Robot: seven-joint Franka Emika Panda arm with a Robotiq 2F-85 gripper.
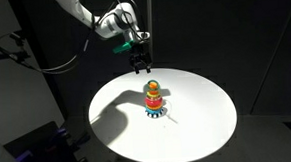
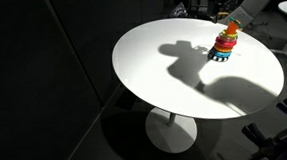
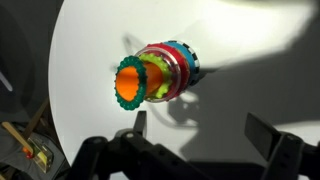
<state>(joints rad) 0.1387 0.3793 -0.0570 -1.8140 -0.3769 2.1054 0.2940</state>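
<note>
While the gripper (image 1: 140, 65) hangs above the round white worktop (image 1: 202, 113), its fingers (image 3: 256, 130) are spread wide and pinch nothing. One stacking-ring toy (image 1: 154, 99) stands upright on the worktop just below the fingers and apart from them; the wrist view shows it ahead of the left fingertip, dark green top ring toward the camera. Judging by this, the approach is still under way and no grasp has begun: the toy looks fully stacked and untouched, so closing and lifting remain. Counted: one toy, one worktop, two fingers. Its separate rings are too small to count surely.
</note>
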